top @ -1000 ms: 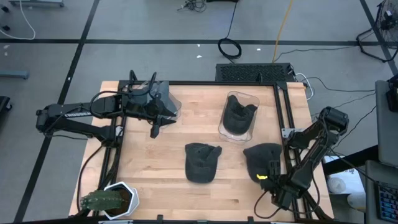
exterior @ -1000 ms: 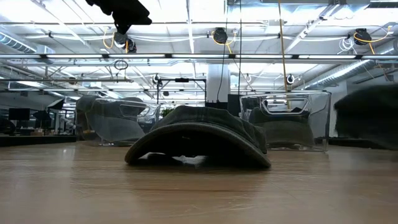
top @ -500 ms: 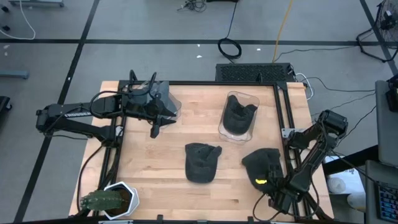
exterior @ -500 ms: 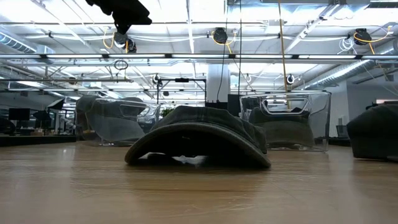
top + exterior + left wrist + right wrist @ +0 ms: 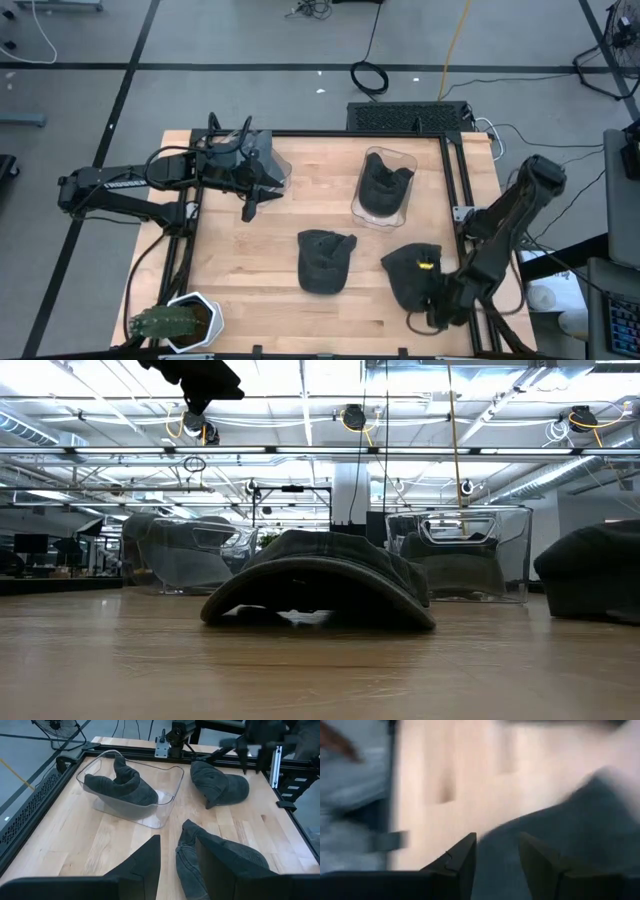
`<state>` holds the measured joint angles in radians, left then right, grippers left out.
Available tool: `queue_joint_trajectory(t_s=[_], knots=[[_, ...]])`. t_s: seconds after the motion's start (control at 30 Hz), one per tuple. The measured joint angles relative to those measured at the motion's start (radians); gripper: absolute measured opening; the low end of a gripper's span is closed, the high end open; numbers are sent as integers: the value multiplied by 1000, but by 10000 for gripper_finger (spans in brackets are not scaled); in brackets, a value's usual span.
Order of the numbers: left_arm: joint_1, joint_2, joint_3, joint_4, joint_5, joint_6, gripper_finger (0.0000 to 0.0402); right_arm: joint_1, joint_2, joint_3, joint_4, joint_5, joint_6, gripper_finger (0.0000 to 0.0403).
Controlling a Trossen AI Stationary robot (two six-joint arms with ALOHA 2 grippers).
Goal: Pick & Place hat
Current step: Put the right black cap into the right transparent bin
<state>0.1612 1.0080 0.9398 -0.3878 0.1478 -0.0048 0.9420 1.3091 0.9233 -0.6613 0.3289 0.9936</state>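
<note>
Three dark hats show. One lies flat, brim down, mid-table (image 5: 325, 260) (image 5: 320, 575). One sits in a clear bin (image 5: 385, 190) (image 5: 130, 790). The third hat (image 5: 408, 275) (image 5: 590, 570), with a yellow tag, is bunched on the table's near right part. My right gripper (image 5: 433, 305) (image 5: 496, 857) is at this hat's near edge, shut on its cloth. My left gripper (image 5: 250, 208) (image 5: 177, 865) hovers open over the table's far left part, touching nothing. My right gripper has dark cloth of the right-hand hat (image 5: 495, 840) between its two fingers, at the hat's near edge. The fingers come from the table's near right corner. The hat's far part rests on the table (image 5: 405, 262). The blurred wrist view hides layers and depth.
A second clear bin (image 5: 272, 165) stands at the far left beside my left arm. A white pot with a cactus (image 5: 180, 322) sits at the near left corner. A black metal frame (image 5: 455, 200) runs along the table's edges. Bare wood lies between the left arm and the middle hat.
My right arm has raised its elbow and swung toward the far edge while its gripper rose by the near right corner. The right-hand hat has slid a little toward the table's left and near edge and has bunched up from its flatter shape.
</note>
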Motion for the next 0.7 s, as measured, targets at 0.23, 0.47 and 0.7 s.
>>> queue_joint_trajectory(t_s=[0.23, 0.47, 0.7], knots=[[0, 0, 0, 0, 0, 0, 131, -177, -131, 0, -176, 58, -143, 198], [0, 0, 0, 2, 0, 0, 131, -417, -138, -53, -236, -172, -311, 259], [0, 0, 0, 4, 0, 0, 131, -567, -138, -170, -19, -382, -432, 259]])
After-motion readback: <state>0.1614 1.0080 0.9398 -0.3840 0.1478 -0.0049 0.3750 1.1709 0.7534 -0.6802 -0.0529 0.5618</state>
